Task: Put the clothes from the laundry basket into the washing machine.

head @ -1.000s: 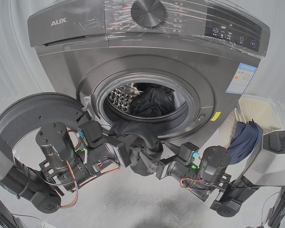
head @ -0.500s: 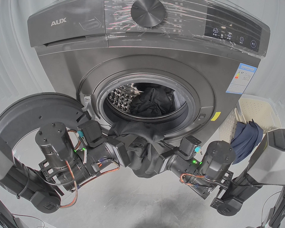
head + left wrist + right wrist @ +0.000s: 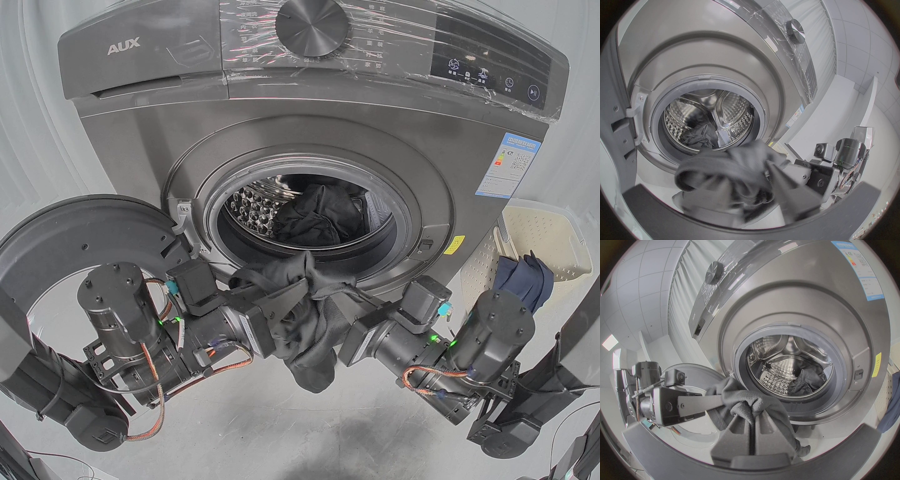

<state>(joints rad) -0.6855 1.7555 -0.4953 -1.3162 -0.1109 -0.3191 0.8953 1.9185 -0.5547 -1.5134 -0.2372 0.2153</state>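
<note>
While both arms meet at the lower centre of the head view, a dark garment (image 3: 309, 337) hangs bunched between the left gripper (image 3: 299, 292) and the right gripper (image 3: 342, 303), just below the mouth of the washing machine (image 3: 375, 144). More dark clothes (image 3: 319, 215) lie in the drum (image 3: 253, 209) at mid-frame. The open door (image 3: 81, 231) stands at the left. At the right edge, the laundry basket (image 3: 556, 240) has a navy garment (image 3: 522, 284) draped over its rim.

In the left wrist view, the dark garment (image 3: 725, 168) sits at lower centre, in front of the machine's mouth. Cloth wraps the left gripper, which is opening.

In the right wrist view, the right gripper (image 3: 752, 416) at bottom centre is closed tight, its tips pinching a fold of the dark garment (image 3: 747, 396). The left gripper enters the same bundle from the left of the frame. The dark clothes (image 3: 804, 382) show in the drum at centre right.
</note>
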